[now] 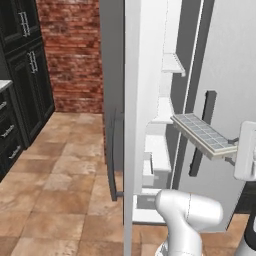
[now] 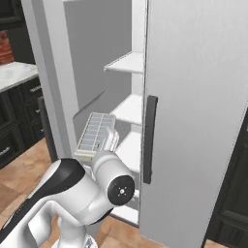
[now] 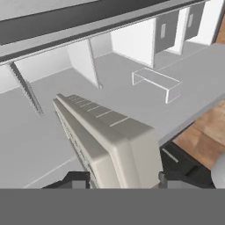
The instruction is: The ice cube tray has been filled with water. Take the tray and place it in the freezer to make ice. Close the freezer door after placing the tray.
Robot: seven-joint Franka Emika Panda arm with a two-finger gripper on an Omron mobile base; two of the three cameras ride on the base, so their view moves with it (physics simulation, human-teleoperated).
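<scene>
Right at the hand, the gripper (image 3: 117,179) is clamped on the near short end of the tray (image 1: 204,134), one dark finger showing on each side of that end in the hand view, so it's gripping the tray, not just touching it. The tray sticks out away from the hand, roughly level in the left base view with maybe a slight tilt down toward the hand end, and the bluish water (image 1: 200,130) cells face up, so nothing looks spilled as far as I can tell. The arm comes up from the base, elbow bulging low in front of the fridge, and the hand sits out to the right of the opening with the tray's far end poking toward the freezer (image 2: 127,109). The freezer door (image 1: 134,110) is swung open, seen edge-on at the left of the compartment. So I'd say we're mid-carry: tray picked up, not yet set down, door not yet closed. Next move looks like pushing the tray further in and lowering it flat onto one of the white shelves (image 2: 130,62), keeping it level so the water stays put and not clipping the shelf edges. Further in, the hand view shows the grey inner face of the open freezer door and a small bin on it.
</scene>
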